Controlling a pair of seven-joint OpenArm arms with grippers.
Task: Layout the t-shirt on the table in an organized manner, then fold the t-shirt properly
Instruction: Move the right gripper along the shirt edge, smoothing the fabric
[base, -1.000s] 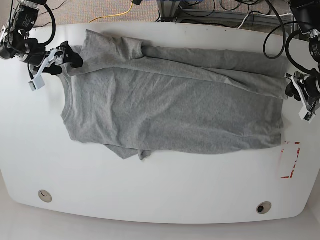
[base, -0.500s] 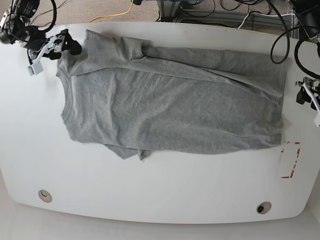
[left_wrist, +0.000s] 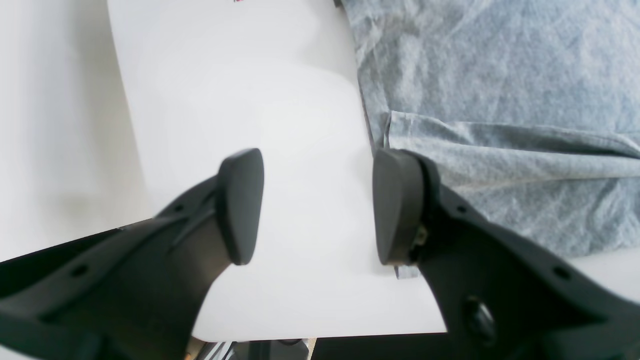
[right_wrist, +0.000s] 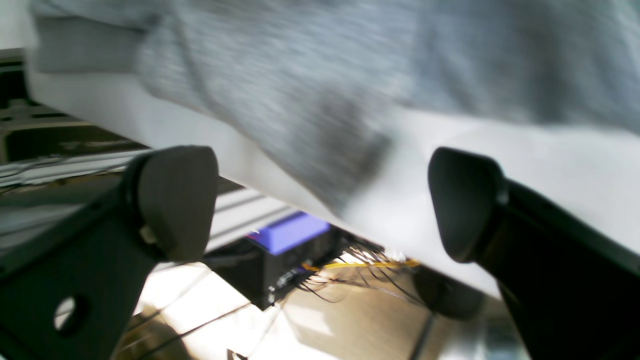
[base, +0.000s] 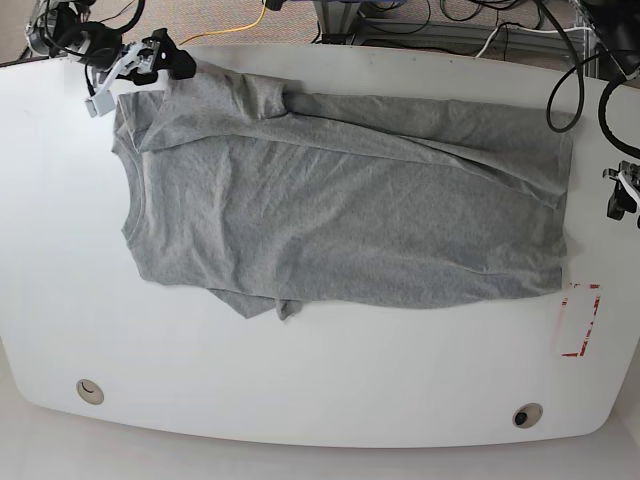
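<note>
While the grey t-shirt (base: 350, 210) lies partly folded, the left gripper (left_wrist: 317, 207) gapes empty beside its hem. The right gripper (right_wrist: 322, 205), wide open and empty, hovers at its upper corner

"What do your two arms look like?"

"Your left tool (left_wrist: 318, 207) has dark grey, rounded fingertips (left_wrist: 240, 205) and a screw on one side. Your right tool (right_wrist: 325, 205) is near-black with a round hole. Black cables (base: 612, 115) loop along your arms, with whitish parts near the ends."
</note>
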